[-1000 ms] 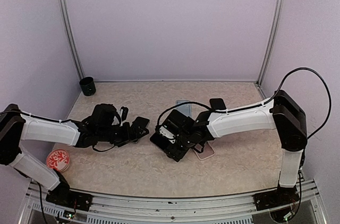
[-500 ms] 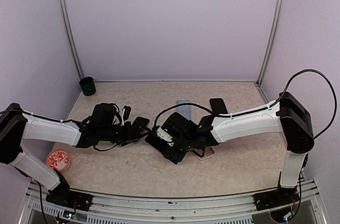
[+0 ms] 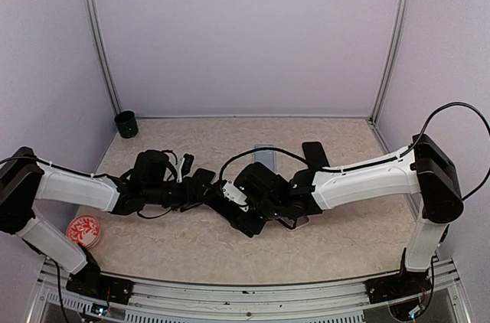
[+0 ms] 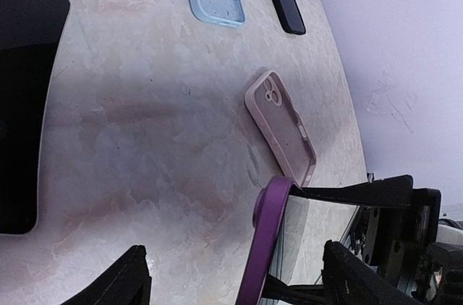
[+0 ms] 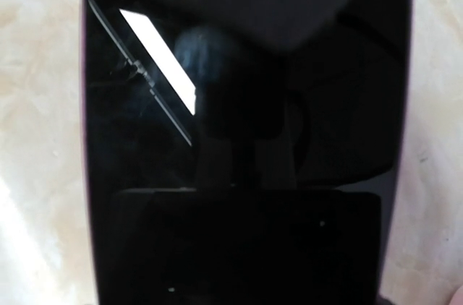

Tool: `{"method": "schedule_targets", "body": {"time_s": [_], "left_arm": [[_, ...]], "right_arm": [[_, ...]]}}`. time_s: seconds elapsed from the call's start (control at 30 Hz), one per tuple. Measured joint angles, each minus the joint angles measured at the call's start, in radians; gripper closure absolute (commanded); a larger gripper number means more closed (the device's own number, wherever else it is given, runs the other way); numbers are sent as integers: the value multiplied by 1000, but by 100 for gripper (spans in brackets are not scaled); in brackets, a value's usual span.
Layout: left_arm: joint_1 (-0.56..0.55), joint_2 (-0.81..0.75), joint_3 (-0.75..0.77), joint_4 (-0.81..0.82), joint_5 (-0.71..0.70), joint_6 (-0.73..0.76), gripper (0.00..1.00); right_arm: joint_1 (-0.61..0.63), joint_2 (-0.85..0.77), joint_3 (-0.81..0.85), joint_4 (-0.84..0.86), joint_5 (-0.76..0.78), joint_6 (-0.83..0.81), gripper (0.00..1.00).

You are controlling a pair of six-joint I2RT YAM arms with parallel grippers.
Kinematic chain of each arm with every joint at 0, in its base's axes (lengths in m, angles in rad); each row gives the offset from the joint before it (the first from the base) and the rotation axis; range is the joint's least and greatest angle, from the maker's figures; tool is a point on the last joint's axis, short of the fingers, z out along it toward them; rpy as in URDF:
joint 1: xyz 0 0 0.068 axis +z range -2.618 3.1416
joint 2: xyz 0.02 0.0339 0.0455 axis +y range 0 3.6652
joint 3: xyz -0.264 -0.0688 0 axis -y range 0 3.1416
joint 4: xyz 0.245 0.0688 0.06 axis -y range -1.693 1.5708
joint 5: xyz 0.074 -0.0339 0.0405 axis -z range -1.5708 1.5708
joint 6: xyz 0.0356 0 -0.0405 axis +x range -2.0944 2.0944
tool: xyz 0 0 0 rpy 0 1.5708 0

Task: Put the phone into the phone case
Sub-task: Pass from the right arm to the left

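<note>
black flat phone (image 5: 246,139): glossy, mirror-like glass face | purple phone case (image 4: 264,247): smooth plastic, soft sheen | pale pink phone case (image 4: 281,128): matt, rubbery-looking plastic | beige marbled tabletop (image 4: 145,139): smooth, faintly shiny

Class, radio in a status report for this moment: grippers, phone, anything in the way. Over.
Left gripper open, phone between its fingers. Right gripper shut on phone, held on edge. Pink case flat on table, nothing seen between.
</note>
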Motion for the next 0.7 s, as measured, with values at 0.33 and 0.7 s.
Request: {"method": "schedule_targets", "body": {"time_s": [0.33,0.7], "left_arm": [[-4,3,-35,98,84,-26,64],[-22,5,-38,160,143,0,100]], "right_arm": [[9,-10,-19,22,0,-11,45],[14,-20,-39,40,10,-10,45]]}}
